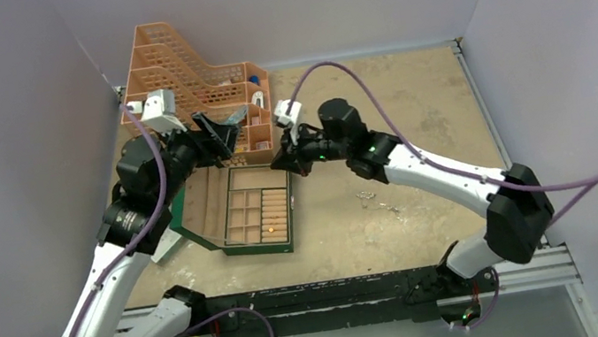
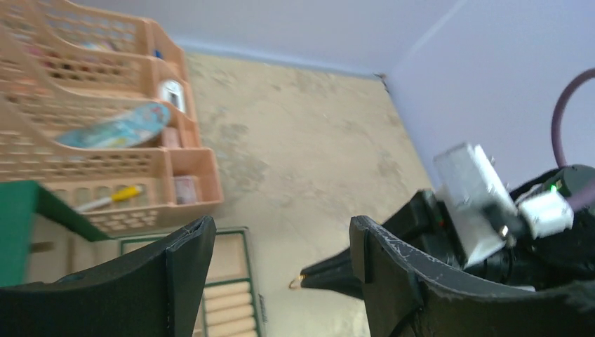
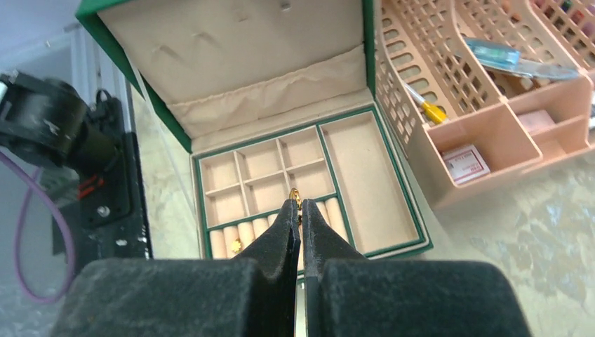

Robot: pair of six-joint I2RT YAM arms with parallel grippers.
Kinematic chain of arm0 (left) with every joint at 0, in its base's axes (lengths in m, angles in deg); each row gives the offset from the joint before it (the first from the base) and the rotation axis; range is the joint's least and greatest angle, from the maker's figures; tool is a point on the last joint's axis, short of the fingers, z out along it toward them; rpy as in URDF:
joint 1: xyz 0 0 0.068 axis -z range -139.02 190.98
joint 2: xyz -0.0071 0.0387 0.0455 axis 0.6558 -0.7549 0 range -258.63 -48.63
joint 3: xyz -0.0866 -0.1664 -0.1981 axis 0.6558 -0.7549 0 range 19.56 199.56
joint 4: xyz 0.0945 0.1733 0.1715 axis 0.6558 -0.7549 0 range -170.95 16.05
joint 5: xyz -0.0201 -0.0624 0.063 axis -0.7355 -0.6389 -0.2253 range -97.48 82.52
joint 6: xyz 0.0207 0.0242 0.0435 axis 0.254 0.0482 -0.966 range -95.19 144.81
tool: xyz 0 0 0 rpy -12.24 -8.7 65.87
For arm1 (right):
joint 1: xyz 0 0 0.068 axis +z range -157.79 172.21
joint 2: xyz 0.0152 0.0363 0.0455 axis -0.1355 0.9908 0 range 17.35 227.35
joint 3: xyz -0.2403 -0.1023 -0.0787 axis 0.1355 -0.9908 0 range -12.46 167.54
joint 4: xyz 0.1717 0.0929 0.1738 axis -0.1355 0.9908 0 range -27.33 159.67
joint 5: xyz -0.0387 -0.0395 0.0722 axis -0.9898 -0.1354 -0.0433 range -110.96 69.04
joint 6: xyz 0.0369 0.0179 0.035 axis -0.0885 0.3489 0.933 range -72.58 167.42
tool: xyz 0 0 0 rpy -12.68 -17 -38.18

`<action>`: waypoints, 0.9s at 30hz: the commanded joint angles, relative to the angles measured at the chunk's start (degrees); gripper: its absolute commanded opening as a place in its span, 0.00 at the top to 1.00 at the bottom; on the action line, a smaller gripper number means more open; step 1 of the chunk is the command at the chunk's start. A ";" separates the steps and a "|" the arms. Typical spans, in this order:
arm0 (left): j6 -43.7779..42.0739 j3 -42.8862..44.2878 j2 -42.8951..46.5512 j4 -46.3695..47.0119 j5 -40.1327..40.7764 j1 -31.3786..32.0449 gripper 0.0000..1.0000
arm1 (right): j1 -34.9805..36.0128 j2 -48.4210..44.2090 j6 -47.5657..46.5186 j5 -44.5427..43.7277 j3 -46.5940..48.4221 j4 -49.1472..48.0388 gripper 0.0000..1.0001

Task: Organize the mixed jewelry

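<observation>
- The right gripper (image 3: 297, 207) is pinched closed, and a tiny gold ring (image 3: 295, 196) sticks out from its tips.
- From its wrist camera, that ring sits over the green jewelry box (image 3: 365, 182), about where the small square compartments meet the row of ring rolls. I can't tell whether it touches the lining.
- The box stands open, with its lid tipped back towards the left arm.
- A second gold ring (image 3: 236, 246) is already tucked among the ring rolls, near the left end of that row.
- The left gripper (image 2: 281, 230) is spread wide with nothing between its fingers. It hangs by the box's far left corner, just in front of the peach desk organizer (image 1: 174, 71).
- The left wrist camera looks across at the right gripper's tip and the ring it carries.
- A few loose jewelry pieces (image 1: 369, 197) lie on the table (image 1: 413, 116), to the right of the box and well apart from it.
- A light-blue plastic item rests in one of the organizer's trays.
</observation>
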 commanded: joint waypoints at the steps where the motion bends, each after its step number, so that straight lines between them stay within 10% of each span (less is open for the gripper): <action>1: -8.12 1.87 2.22 -2.83 13.50 -0.34 0.30 | 3.62 5.46 -14.85 -2.98 7.42 7.49 1.00; 8: -9.82 -2.90 5.60 -4.18 30.94 -0.34 0.28 | 6.58 11.89 -18.20 -9.49 10.47 12.79 1.00; 27: -7.43 -4.46 5.82 -3.77 25.61 -2.07 0.27 | 11.27 21.80 -18.66 -11.39 14.36 21.46 1.00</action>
